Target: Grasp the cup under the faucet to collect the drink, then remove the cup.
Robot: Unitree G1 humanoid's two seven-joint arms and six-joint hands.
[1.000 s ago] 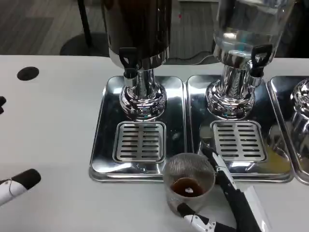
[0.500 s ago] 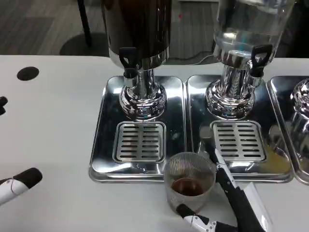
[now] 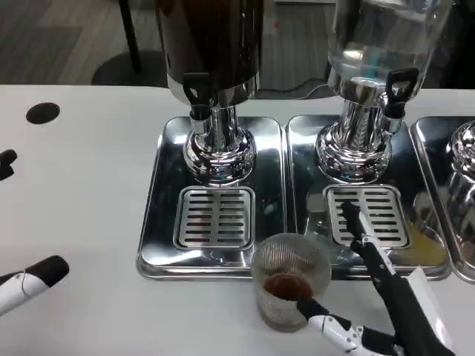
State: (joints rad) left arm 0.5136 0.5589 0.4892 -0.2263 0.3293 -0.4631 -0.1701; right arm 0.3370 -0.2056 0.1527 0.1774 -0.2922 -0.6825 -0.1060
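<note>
The cup (image 3: 290, 285), holding a little dark drink, stands on the white tabletop (image 3: 89, 222) just in front of the left steel drip tray (image 3: 159, 222), away from the faucet (image 3: 197, 95). The right robot hand (image 3: 371, 297) is spread beside the cup, one fingertip at its base. Whether the left robot hand (image 3: 30, 280) holds anything cannot be told.

White table (image 3: 82, 185) fills the lower part of the view. A round black hole (image 3: 42, 113) sits in the tabletop near the left edge. Beyond the far edge of the table: grey carpeted floor (image 3: 52, 37). A dark round stand base (image 3: 126, 70) with an upright black pole (image 3: 128, 22) rests on that floor. Lighting is even, shadows soft.
</note>
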